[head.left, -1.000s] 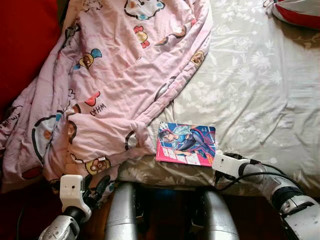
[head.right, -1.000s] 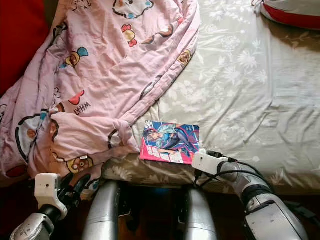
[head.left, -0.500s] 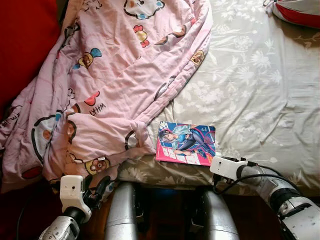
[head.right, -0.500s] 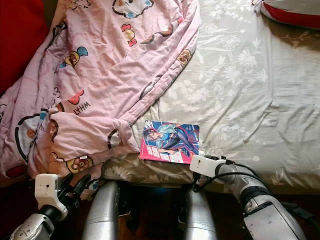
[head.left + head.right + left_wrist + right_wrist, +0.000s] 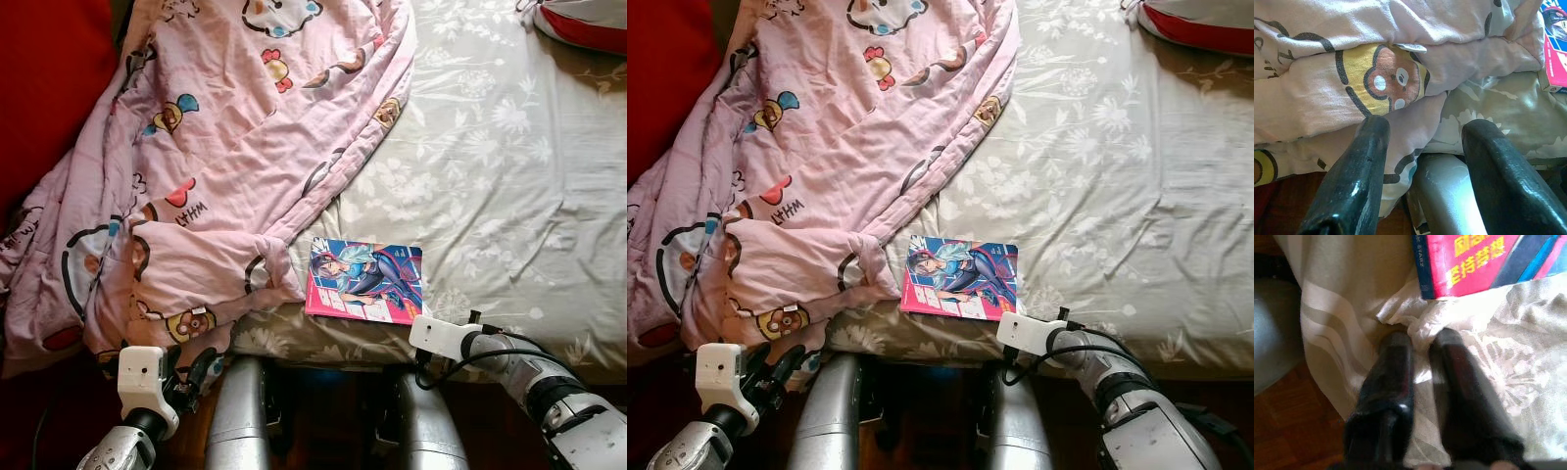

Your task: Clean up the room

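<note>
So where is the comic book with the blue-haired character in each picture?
Left eye view: comic book lies on the bed's near edge, just right of the pink cartoon blanket.
Right eye view: same spot, above the right gripper.
Left wrist view: a corner at the frame's edge.
Right wrist view: its pink cover just beyond the fingertips.
Shared landmark: the floral bedsheet beneath it.

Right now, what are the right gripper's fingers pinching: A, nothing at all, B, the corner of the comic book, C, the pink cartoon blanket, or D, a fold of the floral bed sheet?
D: in the right wrist view the right gripper has its fingers closed on a bunched fold of the bed sheet, just short of the comic book, which lies untouched.
</note>
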`<state>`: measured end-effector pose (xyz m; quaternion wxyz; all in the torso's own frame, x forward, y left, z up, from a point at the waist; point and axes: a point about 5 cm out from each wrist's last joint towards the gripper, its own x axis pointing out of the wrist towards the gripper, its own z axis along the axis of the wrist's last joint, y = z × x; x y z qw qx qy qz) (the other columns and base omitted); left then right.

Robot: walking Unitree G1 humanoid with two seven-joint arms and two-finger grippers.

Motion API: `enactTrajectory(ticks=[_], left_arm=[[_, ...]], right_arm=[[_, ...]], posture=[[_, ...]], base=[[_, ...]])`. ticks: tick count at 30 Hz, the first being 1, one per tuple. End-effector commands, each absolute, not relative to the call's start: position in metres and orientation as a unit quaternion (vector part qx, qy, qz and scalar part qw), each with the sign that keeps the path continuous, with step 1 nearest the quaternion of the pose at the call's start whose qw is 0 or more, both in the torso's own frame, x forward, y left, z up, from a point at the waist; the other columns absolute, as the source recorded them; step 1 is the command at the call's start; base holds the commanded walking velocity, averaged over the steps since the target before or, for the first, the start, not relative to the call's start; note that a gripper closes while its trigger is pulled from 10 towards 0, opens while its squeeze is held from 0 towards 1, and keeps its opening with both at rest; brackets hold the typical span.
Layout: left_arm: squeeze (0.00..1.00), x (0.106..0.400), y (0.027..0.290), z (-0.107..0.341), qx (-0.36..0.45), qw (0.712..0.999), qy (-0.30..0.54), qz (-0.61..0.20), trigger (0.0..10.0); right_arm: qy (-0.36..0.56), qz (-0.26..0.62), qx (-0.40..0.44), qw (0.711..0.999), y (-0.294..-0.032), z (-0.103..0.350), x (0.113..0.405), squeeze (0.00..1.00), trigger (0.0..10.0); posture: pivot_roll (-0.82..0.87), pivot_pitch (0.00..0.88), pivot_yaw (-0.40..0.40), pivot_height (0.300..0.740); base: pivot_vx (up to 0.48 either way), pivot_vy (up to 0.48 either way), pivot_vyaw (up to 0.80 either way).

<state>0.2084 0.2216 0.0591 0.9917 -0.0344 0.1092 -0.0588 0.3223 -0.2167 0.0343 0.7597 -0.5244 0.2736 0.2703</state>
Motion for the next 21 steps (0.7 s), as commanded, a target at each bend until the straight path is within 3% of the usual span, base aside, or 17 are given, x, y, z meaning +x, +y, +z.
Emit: enactTrajectory(ticks=[1, 7, 11, 16, 18, 19, 21], left_arm=[[0.00, 0.201, 0.224, 0.052, -0.028, 0.989, 0.133, -0.055, 10.0], [0.00, 0.202, 0.220, 0.049, -0.027, 0.989, 0.136, -0.058, 10.0], [0.00, 0.207, 0.217, 0.046, -0.027, 0.989, 0.135, -0.061, 10.0], [0.00, 0.217, 0.215, 0.043, -0.030, 0.989, 0.130, -0.058, 10.0], [0.00, 0.222, 0.215, 0.043, -0.030, 0.990, 0.127, -0.057, 10.0], [0.00, 0.227, 0.216, 0.043, -0.031, 0.990, 0.123, -0.054, 10.0], [0.00, 0.233, 0.215, 0.043, -0.032, 0.991, 0.121, -0.053, 10.0]], right_arm=[[0.296, 0.272, -0.521, 0.753, -0.222, 0.022, 0.311, 0.00, 0.0], [0.288, 0.239, -0.522, 0.766, -0.227, 0.025, 0.314, 0.00, 0.0], [0.299, 0.203, -0.492, 0.792, -0.234, 0.023, 0.311, 0.00, 0.0], [0.300, 0.140, -0.401, 0.854, -0.243, 0.020, 0.305, 0.00, 0.0], [0.294, 0.099, -0.340, 0.888, -0.248, 0.022, 0.304, 0.00, 0.0], [0.276, 0.064, -0.270, 0.920, -0.250, 0.024, 0.304, 0.00, 0.0], [0.257, 0.040, -0.209, 0.943, -0.250, 0.024, 0.303, 0.00, 0.0]], posture=[[0.19, 0.443, 0.033, 0.632], [0.18, 0.431, 0.032, 0.632], [0.17, 0.413, 0.027, 0.632], [0.16, 0.367, 0.016, 0.632], [0.15, 0.350, 0.013, 0.632], [0.14, 0.332, 0.011, 0.632], [0.13, 0.312, 0.009, 0.632]], base=[[0.000, 0.000, 0.00], [0.000, 0.000, 0.00], [0.000, 0.000, 0.00], [0.000, 0.000, 0.00], [0.000, 0.000, 0.00], [0.000, 0.000, 0.00], [0.000, 0.000, 0.00]])
